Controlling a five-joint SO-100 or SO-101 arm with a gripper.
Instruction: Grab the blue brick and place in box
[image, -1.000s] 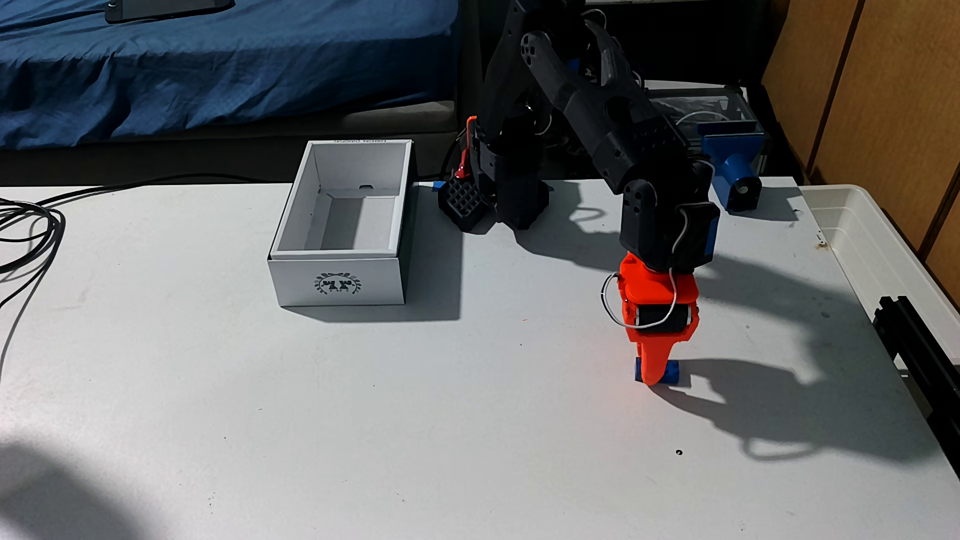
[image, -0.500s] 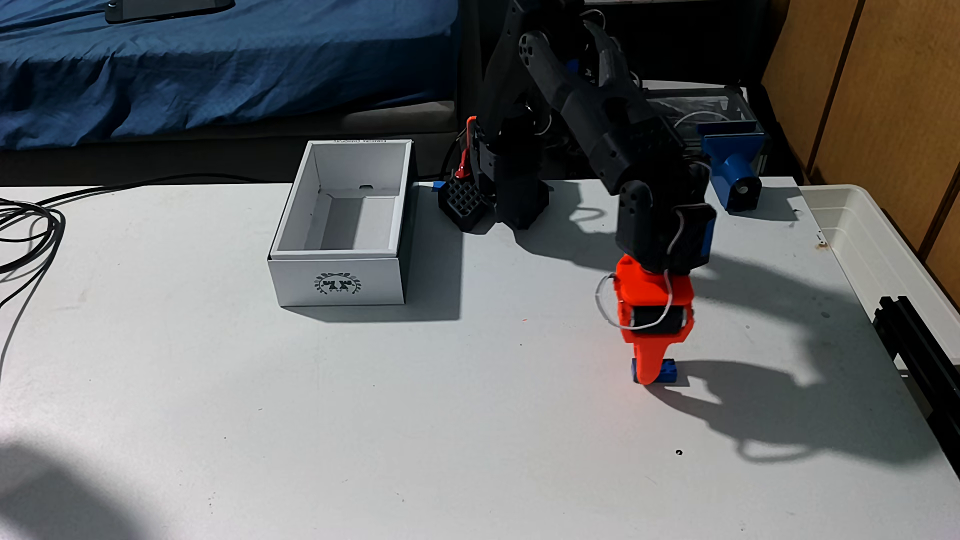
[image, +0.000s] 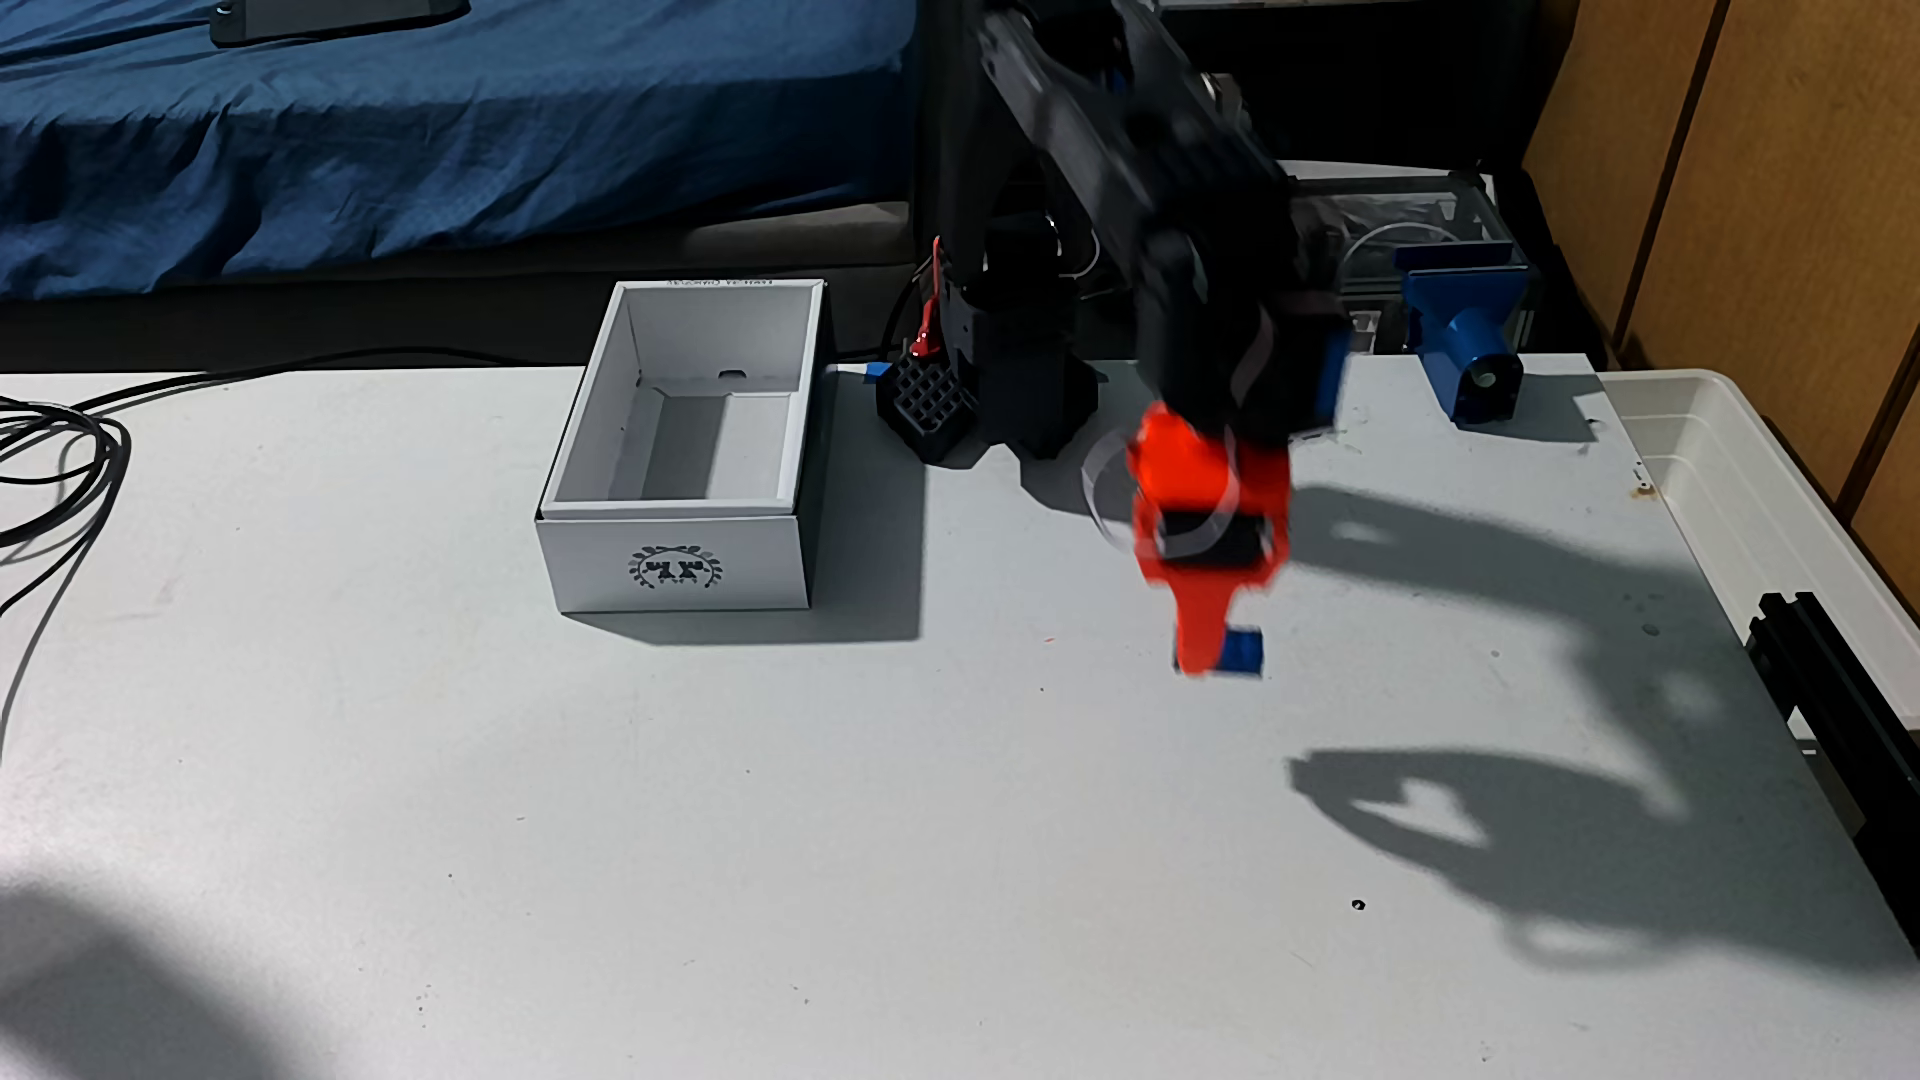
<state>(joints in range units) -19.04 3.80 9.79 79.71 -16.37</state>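
— Where did the camera stand?

— There was one fixed view, raised above the near edge of the tabletop (image: 727, 883) and tilted down across it, looking toward the far side, where the arm's base (image: 1023, 400) was mounted.

— How close?

— At a middling distance: most of the tabletop fit in, with its left edge cut off by the frame and a white tub (image: 1756, 498) showing along the right edge.

— And beyond the tabletop?

— A bed with a blue sheet (image: 416, 135) ran across the upper left, and wooden panels (image: 1787, 208) stood at the upper right. The upper arm (image: 1091, 83) passed out of the top of the frame.
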